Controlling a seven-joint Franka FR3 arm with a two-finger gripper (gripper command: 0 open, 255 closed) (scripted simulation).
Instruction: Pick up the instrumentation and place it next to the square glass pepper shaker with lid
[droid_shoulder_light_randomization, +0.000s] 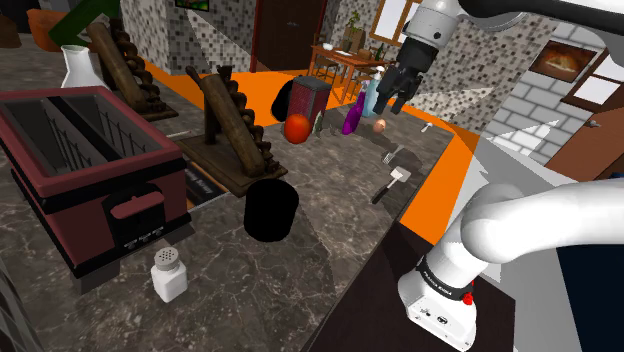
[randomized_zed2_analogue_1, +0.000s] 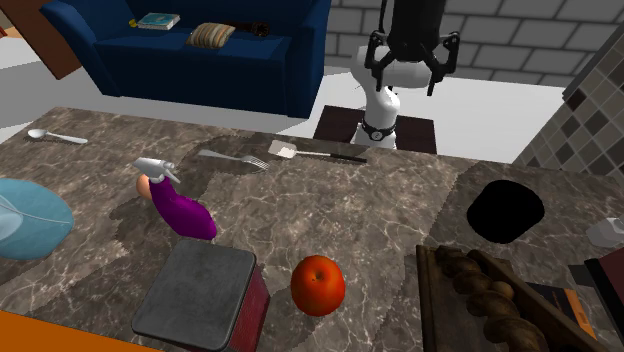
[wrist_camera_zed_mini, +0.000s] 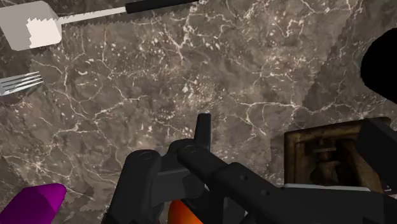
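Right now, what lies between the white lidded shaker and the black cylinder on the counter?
Nothing. In the shoulder view the stretch of dark marble counter between the shaker and the black cylinder is bare.

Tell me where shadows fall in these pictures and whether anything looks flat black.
Shoulder view: the black cylinder is flat black, unshaded, with a soft shadow on the counter beside it. Second exterior view: darker patches surround the purple spray bottle. Wrist view: broad shadows cross the marble.
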